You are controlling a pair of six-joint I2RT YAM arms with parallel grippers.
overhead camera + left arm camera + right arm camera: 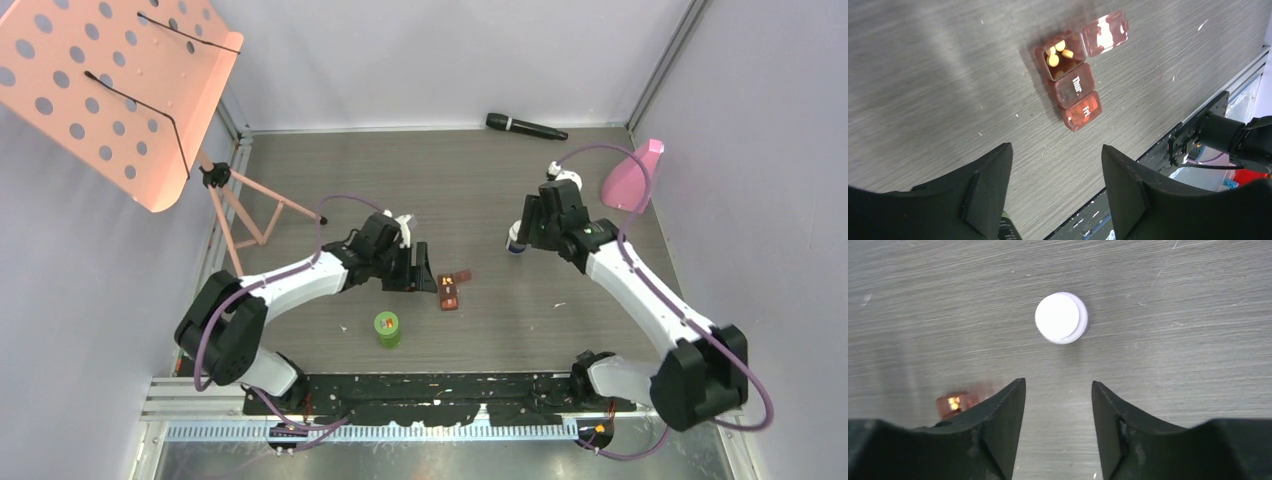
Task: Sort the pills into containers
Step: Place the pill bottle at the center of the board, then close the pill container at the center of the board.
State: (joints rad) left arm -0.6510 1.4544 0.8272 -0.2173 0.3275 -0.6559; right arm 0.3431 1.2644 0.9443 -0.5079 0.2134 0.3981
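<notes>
Overhead, a translucent reddish-brown plastic pill case (pixel 452 290) lies mid-table, one compartment lid flipped open over small yellow pills (pixel 1058 52). At its nine o'clock the left gripper (pixel 427 271) stands parted and empty. A green-lidded bottle (pixel 387 328) sits at seven o'clock. At two o'clock the right gripper (pixel 1058 385) gapes empty just short of a round white bottle (pixel 1061 318), apparently capped.

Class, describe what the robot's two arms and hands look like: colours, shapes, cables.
Both arms, left arm and right arm, have white tubular links between chunky black joint housings. A thin purple cable loops along each. The left hand and right hand each end in two matte black, wedge-shaped fingers.
</notes>
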